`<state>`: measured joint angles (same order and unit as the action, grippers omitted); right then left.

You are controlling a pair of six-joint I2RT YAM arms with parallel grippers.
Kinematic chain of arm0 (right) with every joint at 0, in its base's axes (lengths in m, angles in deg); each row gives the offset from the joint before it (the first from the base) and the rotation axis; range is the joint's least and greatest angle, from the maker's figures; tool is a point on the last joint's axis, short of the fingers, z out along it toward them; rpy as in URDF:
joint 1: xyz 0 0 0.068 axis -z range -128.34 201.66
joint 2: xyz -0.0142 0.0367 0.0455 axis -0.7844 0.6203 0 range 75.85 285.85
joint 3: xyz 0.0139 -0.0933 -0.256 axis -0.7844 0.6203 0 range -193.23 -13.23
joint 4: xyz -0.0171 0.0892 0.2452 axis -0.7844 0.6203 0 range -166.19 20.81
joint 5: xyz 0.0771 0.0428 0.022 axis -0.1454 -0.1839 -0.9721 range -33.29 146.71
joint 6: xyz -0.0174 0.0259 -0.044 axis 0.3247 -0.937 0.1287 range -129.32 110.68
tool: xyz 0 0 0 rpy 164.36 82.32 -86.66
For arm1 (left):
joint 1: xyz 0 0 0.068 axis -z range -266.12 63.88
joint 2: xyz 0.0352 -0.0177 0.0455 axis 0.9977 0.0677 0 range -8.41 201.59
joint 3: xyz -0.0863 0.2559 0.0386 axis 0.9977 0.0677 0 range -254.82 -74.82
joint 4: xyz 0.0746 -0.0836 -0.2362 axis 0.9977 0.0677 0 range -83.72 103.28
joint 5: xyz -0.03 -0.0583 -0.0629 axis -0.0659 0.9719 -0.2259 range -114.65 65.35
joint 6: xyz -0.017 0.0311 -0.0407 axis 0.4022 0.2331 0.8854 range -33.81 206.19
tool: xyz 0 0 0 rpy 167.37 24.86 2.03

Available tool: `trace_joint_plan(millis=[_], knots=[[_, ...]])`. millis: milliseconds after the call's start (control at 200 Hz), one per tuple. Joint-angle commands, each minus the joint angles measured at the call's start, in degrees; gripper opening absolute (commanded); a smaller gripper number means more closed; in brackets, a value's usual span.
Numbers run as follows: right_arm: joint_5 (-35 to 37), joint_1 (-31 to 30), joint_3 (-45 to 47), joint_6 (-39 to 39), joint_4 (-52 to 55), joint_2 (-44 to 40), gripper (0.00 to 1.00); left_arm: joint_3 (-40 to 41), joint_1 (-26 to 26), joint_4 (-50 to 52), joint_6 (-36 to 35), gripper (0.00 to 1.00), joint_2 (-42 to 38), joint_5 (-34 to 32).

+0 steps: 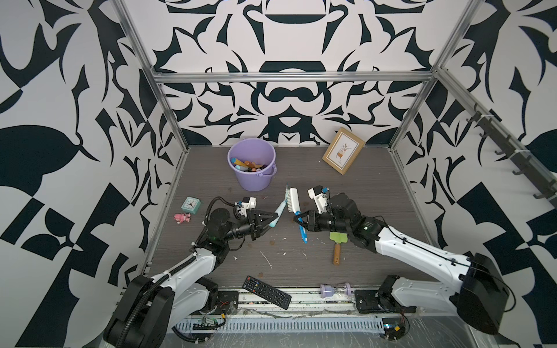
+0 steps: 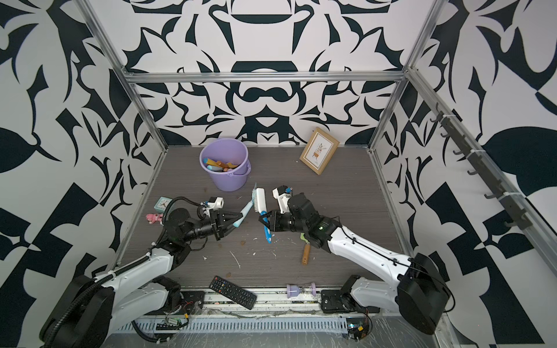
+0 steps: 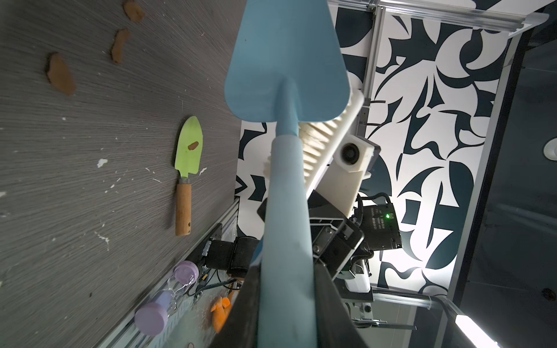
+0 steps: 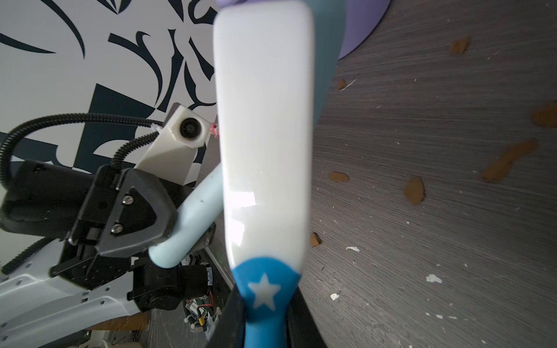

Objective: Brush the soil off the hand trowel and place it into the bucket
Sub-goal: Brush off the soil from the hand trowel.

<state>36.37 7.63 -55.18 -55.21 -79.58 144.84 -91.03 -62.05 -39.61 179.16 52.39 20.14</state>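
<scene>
Your left gripper [image 1: 275, 217] clamps the blue trowel [image 1: 280, 209], blade up so soil [image 3: 60, 73] falls clear. Your right gripper [image 1: 298, 217] clamps the brush [image 1: 293, 199], bristles against the blade. The bucket [image 1: 251, 180] sits at eleven o'clock.

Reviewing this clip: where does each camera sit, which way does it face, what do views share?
Top views: high at the front, looking down at the table; both arms show, left jaws on the blue trowel, right jaws on the brush.
Left wrist: on the left arm, looking along the blue trowel toward the right arm; its jaws flank the handle.
Right wrist: on the right arm, looking along the brush toward the left arm; its jaws flank the handle.
Shared: both wrist views show blue trowel, brush and soil.
</scene>
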Motion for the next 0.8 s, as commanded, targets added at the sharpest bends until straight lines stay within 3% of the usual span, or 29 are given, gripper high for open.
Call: trace_joint_plan(millis=[0, 140, 240, 280, 335, 415, 495, 585, 795], knots=[[-1.2, -0.1, 2.5, 0.3, -5.9, 1.2, 0.0, -2.2, -0.2, -1.0, -0.8, 0.0, -2.0, 0.9], [-1.5, 0.9, 5.2, -0.8, -6.3, -0.1, 0.0, -3.2, -0.2, 4.2, -3.3, 0.0, -4.1, 0.9], [-0.9, 2.2, 3.9, 1.4, -0.8, -2.8, 0.0, -7.0, -0.1, 14.6, -9.0, 0.0, -5.7, 2.4], [-0.6, 3.1, 3.5, 2.5, 1.8, -4.0, 0.0, -10.4, -0.1, 23.7, -14.1, 0.0, -6.6, 2.9], [-0.6, 5.1, 3.0, 3.8, 5.3, -5.7, 0.0, -17.7, -0.1, 44.5, -24.5, 0.0, -8.1, 0.8], [-2.4, 8.9, 3.4, 4.4, 7.5, -8.3, 0.0, -32.5, 0.0, 75.2, -43.0, 0.0, -7.6, -10.5], [-3.0, 11.1, 3.2, 5.1, 9.2, -10.0, 0.0, -43.6, 0.0, 90.3, -53.4, 0.0, -6.1, -20.5], [-2.9, 12.2, 2.4, 5.7, 10.5, -10.9, 0.0, -50.1, 0.0, 94.6, -57.4, 0.0, -6.2, -31.1], [-3.8, 12.2, 0.9, 5.8, 9.5, -10.1, 0.0, -66.2, 0.0, 99.4, -72.4, 0.0, 3.8, -42.4]])
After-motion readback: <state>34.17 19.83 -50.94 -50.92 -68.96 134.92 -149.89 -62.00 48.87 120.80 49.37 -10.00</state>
